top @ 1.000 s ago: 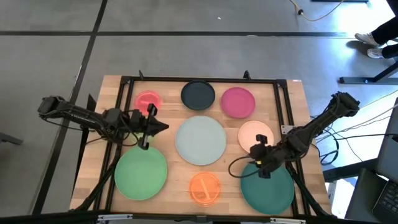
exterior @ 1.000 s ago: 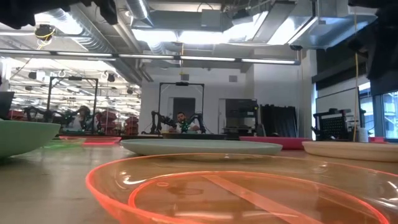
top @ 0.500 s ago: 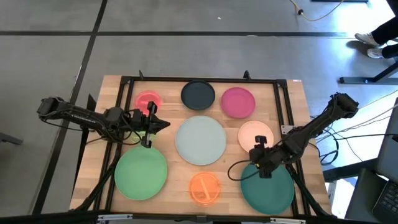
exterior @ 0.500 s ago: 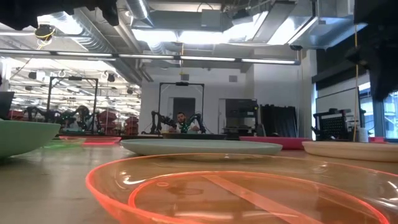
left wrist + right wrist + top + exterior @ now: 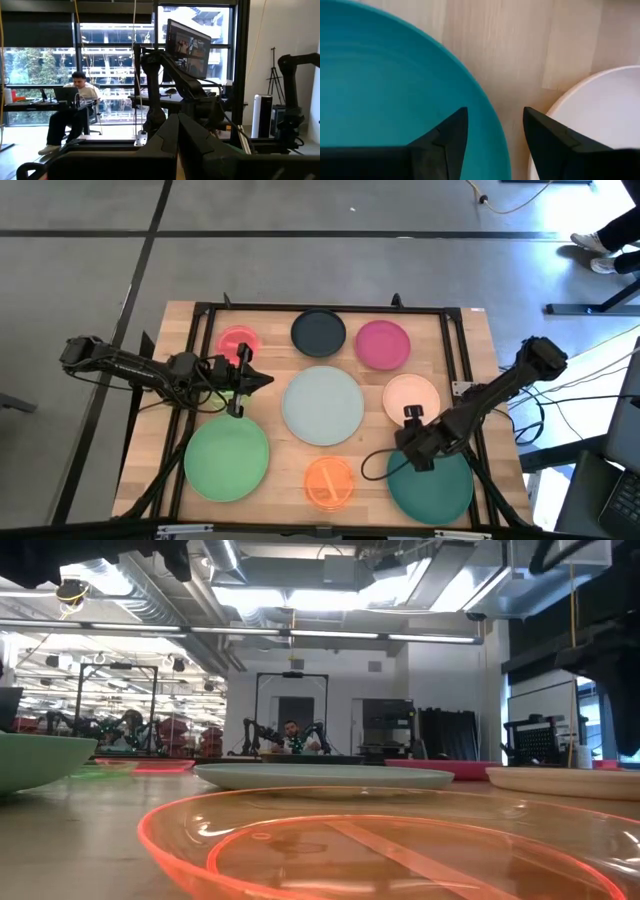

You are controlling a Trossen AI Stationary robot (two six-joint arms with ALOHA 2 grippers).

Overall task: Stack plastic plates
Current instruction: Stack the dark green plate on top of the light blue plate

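We are working over a pale wooden table [image 5: 275, 450] in an open workshop, where a person [image 5: 70, 112] is sitting at a desk. Our right gripper [image 5: 492, 137] is hanging open over the rim of the teal plate [image 5: 385, 85] at the near right corner, beside the pale peach plate [image 5: 597, 115]. Our left gripper [image 5: 262, 381], fingers pressed together, is waiting by the left edge.

Bare table [image 5: 275, 452] shows only in narrow strips between the plates. The right gripper [image 5: 494, 131] hangs with its jaws apart astride the teal plate [image 5: 380, 90] rim; the wood gap to the pale peach plate [image 5: 600, 115] beside it is slim. The translucent orange plate [image 5: 329, 482] sits close on the teal plate's other side. The left gripper [image 5: 262, 381] hovers over the strip between the red-pink plate [image 5: 237, 341] and the light green plate [image 5: 227, 459], jaws closed.
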